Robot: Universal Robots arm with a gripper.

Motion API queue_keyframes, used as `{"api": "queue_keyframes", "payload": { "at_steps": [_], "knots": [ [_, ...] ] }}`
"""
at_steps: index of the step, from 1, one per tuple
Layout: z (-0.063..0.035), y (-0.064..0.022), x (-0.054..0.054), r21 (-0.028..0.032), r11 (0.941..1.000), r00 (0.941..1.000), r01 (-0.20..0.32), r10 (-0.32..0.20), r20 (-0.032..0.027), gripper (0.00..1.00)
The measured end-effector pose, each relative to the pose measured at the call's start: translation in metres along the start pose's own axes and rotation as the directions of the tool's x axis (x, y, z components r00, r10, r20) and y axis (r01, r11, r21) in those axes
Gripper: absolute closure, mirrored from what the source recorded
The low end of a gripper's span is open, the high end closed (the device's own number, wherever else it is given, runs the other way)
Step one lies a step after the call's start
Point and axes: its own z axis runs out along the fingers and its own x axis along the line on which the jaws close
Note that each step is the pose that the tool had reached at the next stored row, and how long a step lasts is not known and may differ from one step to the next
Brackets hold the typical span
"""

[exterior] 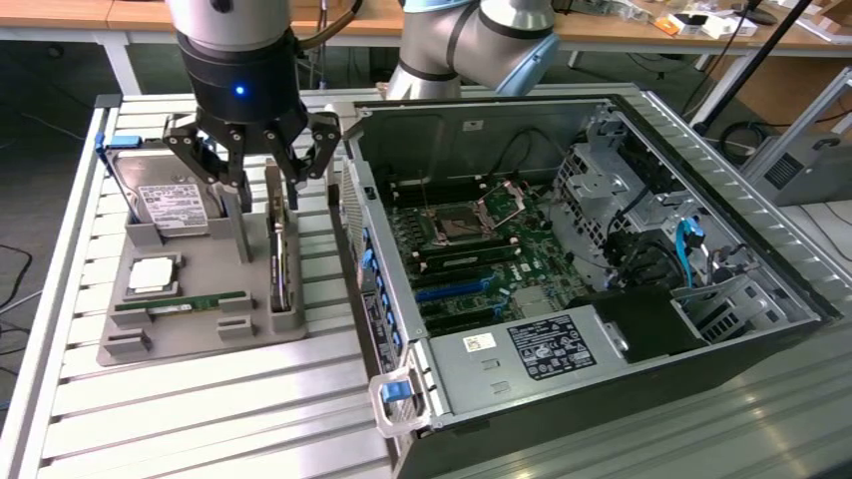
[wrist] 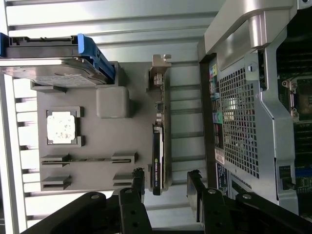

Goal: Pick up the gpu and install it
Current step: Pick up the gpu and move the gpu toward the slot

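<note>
On slatted metal desk [exterior: 200,409], beside open computer case [exterior: 440,140]: gpu [exterior: 278,264] upright in grey holder [exterior: 200,334]. Gripper [exterior: 259,180] open, hovering above. Best lowered straight, jaws straddling the card evenly.

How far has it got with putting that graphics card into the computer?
Nothing looks done yet. The gpu stands on edge in the grey tray, ungripped. In hand: the open hand hangs over it, one finger on each side. Left: lifting it and seating it in the open computer case.
</note>
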Motion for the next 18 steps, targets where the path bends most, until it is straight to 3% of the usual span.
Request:
{"api": "queue_keyframes", "payload": {
  "at_steps": [18],
  "knots": [
    [0.0044,-0.0004,0.0001,0.0,1.0,1.0,0.0,0.0,0.0,0.52]
  ]
}}
